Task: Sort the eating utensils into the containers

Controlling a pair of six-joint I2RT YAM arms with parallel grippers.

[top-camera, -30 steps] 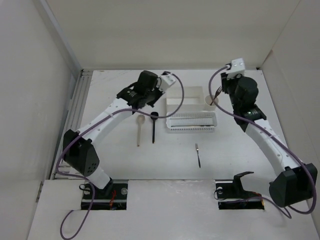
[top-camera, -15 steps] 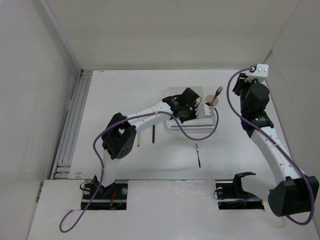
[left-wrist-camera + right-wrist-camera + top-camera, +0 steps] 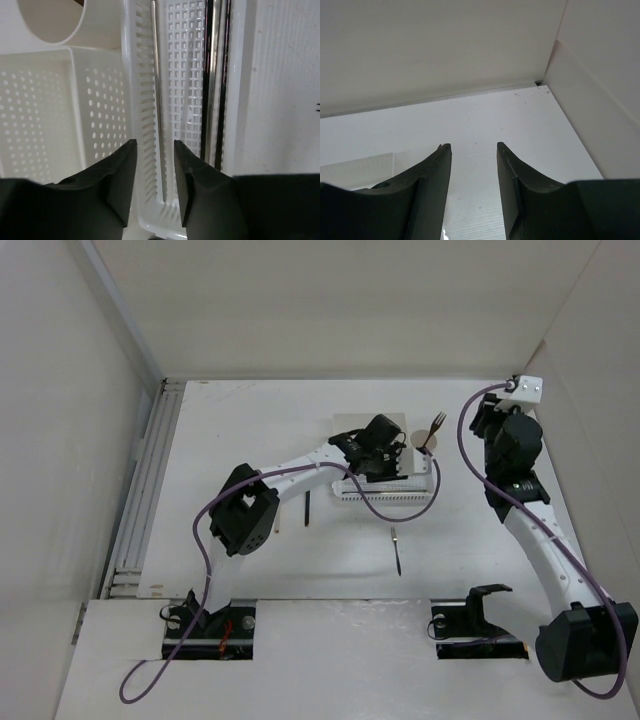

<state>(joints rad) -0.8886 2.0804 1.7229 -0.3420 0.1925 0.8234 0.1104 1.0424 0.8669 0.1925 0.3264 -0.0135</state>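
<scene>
Over the far middle of the table [image 3: 250,420], left gripper [image 3: 154,145] hangs above the perforated basket tray [image 3: 185,60], jaws parted, nothing between them; a pale stick [image 3: 155,75] and dark sticks [image 3: 207,75] lie lengthwise inside. Right gripper [image 3: 474,147], near the far right corner, likewise parted and empty. Small dark fork [image 3: 437,423] stands in the beige cup [image 3: 420,442].

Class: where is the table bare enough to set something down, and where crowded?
Bare: far strip behind the box; left side along the rail. Crowded: centre, where box, basket, cup and left gripper bunch.
</scene>
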